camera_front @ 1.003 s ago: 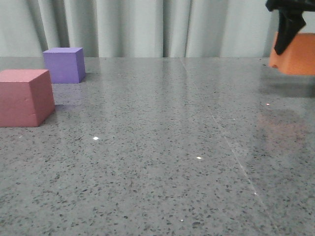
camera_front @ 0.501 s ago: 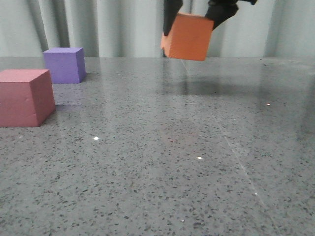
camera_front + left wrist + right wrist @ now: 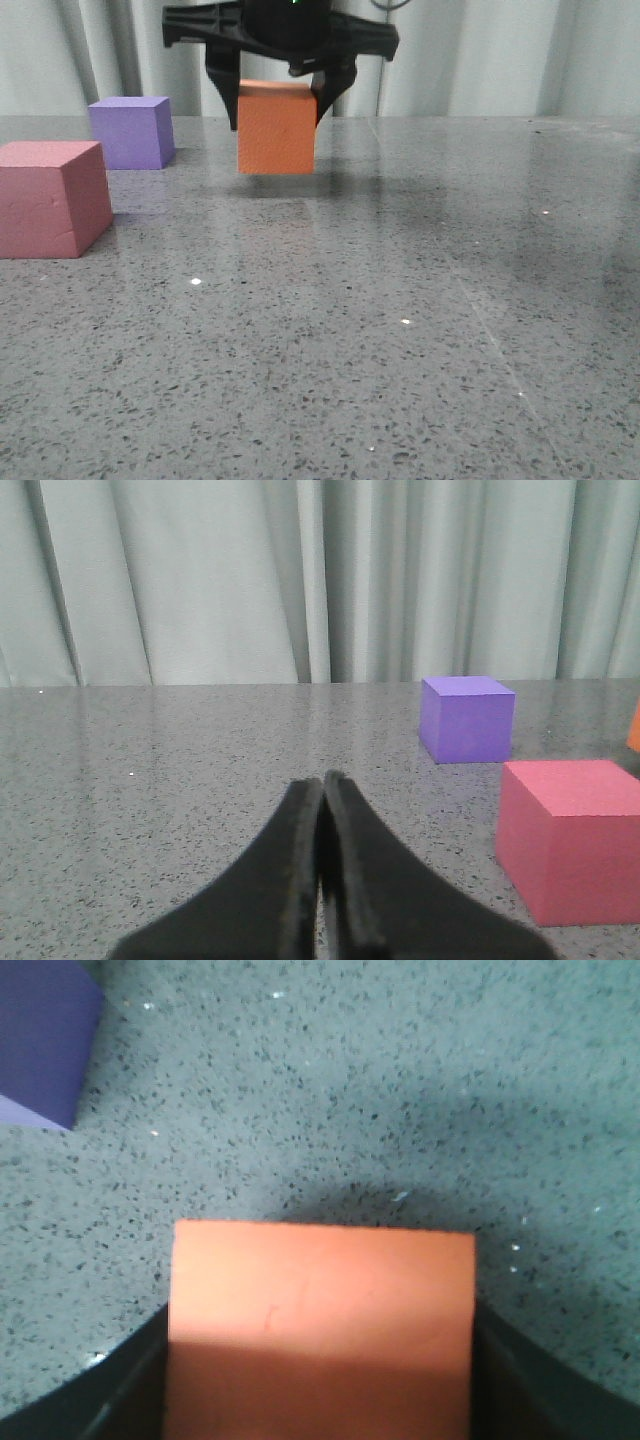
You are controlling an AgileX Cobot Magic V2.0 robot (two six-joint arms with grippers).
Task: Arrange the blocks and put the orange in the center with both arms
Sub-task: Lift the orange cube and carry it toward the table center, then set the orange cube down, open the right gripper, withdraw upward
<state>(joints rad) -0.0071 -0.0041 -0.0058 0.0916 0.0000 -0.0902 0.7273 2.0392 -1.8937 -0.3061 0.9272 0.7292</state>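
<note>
Right end effector [image 3: 277, 110] clamps the orange block [image 3: 276, 128], hanging it just above the desk [image 3: 420, 300] right of the purple block [image 3: 130, 131], likely lining up its drop; left end effector [image 3: 322, 785] pinched shut, empty.

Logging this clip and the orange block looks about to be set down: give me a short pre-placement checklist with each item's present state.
1. Grip: the right tool has a finger on each side of the orange block. Ok.
2. Block level: its edges look square to the table in the front view. Ok.
3. Height: a shadow shows under the block, so it seems lifted off the stone. Ok for lowering.
4. Clearance: the purple block and the pink block sit apart, off to the left. Ok.
5. Left tool: fingers closed together, holding nothing, low over the table, away from the drop spot. Ok.
6. Target centred between the others: cannot tell; no mark on the table.
</note>
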